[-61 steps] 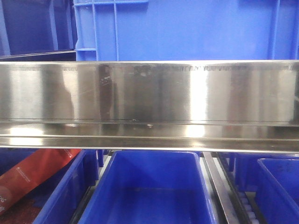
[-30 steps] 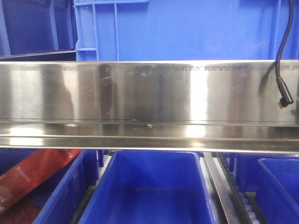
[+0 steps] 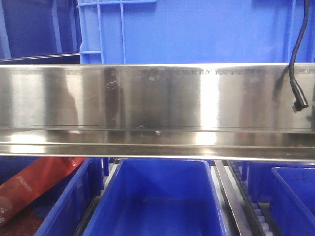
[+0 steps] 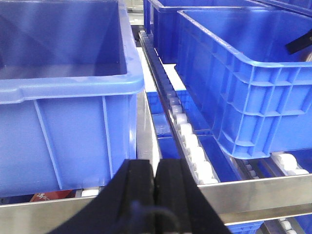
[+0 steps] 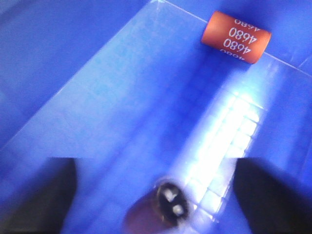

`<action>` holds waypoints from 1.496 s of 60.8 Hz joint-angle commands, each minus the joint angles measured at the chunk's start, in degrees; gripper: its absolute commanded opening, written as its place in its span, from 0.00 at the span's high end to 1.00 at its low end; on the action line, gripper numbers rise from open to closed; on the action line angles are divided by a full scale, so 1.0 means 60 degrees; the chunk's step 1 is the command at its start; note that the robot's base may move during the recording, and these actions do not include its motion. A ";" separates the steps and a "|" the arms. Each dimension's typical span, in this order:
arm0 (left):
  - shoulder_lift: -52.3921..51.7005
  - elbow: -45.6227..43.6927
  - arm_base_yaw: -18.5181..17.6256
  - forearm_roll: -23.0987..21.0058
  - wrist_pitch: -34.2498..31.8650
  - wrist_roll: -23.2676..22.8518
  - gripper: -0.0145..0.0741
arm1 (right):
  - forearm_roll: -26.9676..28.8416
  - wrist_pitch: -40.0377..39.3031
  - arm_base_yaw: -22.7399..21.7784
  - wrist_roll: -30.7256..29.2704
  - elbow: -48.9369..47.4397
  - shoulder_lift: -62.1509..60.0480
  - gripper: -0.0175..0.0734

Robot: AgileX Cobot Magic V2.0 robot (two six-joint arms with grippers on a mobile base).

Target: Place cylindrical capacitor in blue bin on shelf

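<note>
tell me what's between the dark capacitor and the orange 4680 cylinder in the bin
Nothing: right wrist view shows only bare blue bin floor between the cylindrical capacitor and the orange cylinder.

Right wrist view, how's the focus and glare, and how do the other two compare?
Right wrist: capacitor blurred, white glare on the bin floor, orange cylinder sharper. Front: bright reflections streak the shelf rail. Left wrist: bins sharp, left gripper soft.

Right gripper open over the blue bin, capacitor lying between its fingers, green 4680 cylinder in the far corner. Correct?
Not quite: the 4680 cylinder is orange, not green, per the right wrist view. Otherwise right: right gripper open over the blue bin, capacitor between its fingers.
</note>
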 commanded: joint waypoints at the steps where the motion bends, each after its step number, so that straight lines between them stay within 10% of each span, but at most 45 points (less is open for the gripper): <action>1: -0.0055 -0.0009 0.0032 -0.0019 -0.0159 -0.0080 0.94 | -0.0089 -0.0112 -0.0004 -0.0016 -0.0103 -0.0068 0.18; 20: -0.0055 -0.0009 0.0032 -0.0019 -0.0159 -0.0080 0.94 | -0.0089 -0.0247 -0.0096 0.0241 -0.0103 -0.0747 0.23; 44: -0.0055 -0.0005 0.0032 0.0171 -0.0182 -0.0080 0.94 | -0.0183 -0.0733 -0.0614 0.0263 0.1061 -0.3444 0.99; 91: -0.0039 0.1748 0.0032 0.0704 -0.2741 -0.0080 0.94 | -0.0855 -0.4858 -0.1558 0.0263 1.2226 -1.3000 0.99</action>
